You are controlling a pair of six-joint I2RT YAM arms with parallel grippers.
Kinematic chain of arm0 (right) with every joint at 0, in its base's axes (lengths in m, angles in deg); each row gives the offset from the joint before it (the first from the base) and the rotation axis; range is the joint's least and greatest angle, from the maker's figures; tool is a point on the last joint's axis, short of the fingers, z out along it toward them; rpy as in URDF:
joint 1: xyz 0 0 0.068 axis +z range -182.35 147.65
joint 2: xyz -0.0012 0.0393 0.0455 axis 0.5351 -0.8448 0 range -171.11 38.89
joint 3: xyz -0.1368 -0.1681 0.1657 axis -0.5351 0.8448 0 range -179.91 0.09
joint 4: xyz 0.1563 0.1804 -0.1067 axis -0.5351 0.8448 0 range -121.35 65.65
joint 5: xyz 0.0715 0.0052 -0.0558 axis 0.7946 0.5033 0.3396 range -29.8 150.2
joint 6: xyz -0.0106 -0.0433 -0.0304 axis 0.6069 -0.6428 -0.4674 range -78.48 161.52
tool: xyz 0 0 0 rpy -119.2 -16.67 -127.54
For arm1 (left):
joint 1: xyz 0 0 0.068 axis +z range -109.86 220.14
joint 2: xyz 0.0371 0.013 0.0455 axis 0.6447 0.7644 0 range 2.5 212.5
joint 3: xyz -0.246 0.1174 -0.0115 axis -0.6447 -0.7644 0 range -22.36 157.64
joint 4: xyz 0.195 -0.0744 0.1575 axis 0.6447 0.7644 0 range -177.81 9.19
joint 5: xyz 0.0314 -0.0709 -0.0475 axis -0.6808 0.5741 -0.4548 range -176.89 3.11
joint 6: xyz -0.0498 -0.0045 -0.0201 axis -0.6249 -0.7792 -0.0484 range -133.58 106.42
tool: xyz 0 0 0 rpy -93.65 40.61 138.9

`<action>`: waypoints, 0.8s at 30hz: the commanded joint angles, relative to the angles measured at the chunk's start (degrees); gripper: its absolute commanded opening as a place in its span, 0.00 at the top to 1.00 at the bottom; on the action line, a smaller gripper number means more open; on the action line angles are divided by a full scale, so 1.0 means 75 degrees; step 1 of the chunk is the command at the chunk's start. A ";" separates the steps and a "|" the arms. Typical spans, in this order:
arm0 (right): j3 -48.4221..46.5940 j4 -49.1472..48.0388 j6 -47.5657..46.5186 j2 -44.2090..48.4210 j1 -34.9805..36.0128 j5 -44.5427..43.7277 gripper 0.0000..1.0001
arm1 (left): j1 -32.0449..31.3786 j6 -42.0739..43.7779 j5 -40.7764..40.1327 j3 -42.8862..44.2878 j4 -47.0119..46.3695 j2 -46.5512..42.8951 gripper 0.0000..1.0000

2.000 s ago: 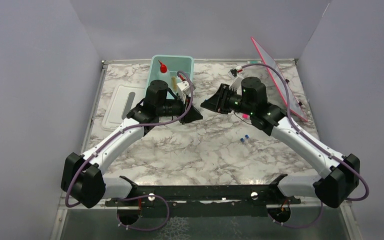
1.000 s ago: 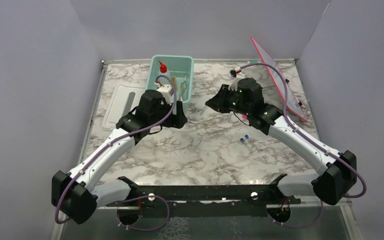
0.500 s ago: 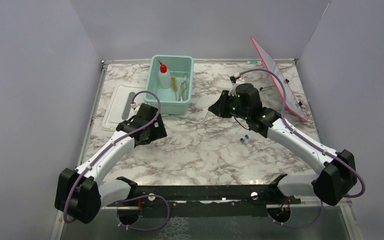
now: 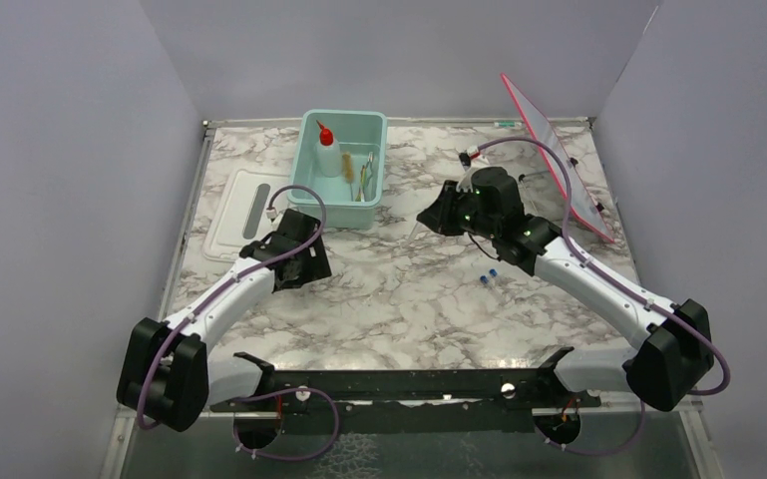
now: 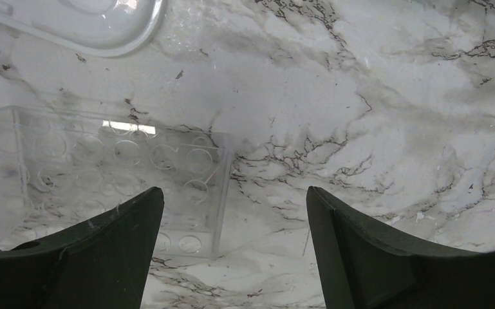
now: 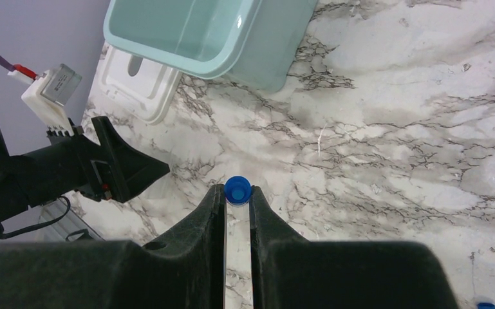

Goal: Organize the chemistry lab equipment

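My right gripper (image 6: 237, 194) is shut on a tiny blue-capped vial (image 6: 237, 188), whose cap shows between the fingertips; it hangs over the table's middle (image 4: 429, 217), right of the teal tub (image 4: 311, 190). Two more blue-capped vials (image 4: 489, 276) lie on the marble near the right arm. The squeeze bottle with the red nozzle (image 4: 327, 152) stands in the tub beside thin rods and tongs (image 4: 366, 176). My left gripper (image 5: 233, 193) is open with nothing between its fingers, low over the marble (image 4: 309, 267), next to a clear plastic tube rack (image 5: 103, 174).
The tub's white lid (image 4: 244, 208) lies flat left of the tub and shows at the top of the left wrist view (image 5: 90, 19). A pink-edged panel (image 4: 559, 160) leans at the back right. Grey walls close in three sides.
The left arm has pulled back from the tub toward the near left and dropped low over the marble. The right gripper has taken the vial from the left one and shifted slightly nearer.
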 commanded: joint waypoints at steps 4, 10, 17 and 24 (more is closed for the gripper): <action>0.0126 -0.0200 -0.0312 0.0198 0.0015 0.0166 0.91 | 0.0062 0.0434 0.0459 -0.0215 -0.0760 0.0280 0.23; 0.0177 -0.0175 -0.0304 0.0235 0.0017 0.0142 0.91 | 0.0062 -0.0195 0.0983 -0.0176 -0.0458 0.0358 0.23; 0.0241 -0.0181 -0.0301 0.0235 0.0015 0.0113 0.91 | 0.0062 -0.0090 0.2345 -0.0261 -0.0990 0.0365 0.25; 0.0317 -0.0200 -0.0243 0.0222 0.0015 0.0101 0.91 | 0.0050 -0.0255 0.3423 -0.0217 -0.1337 0.0261 0.32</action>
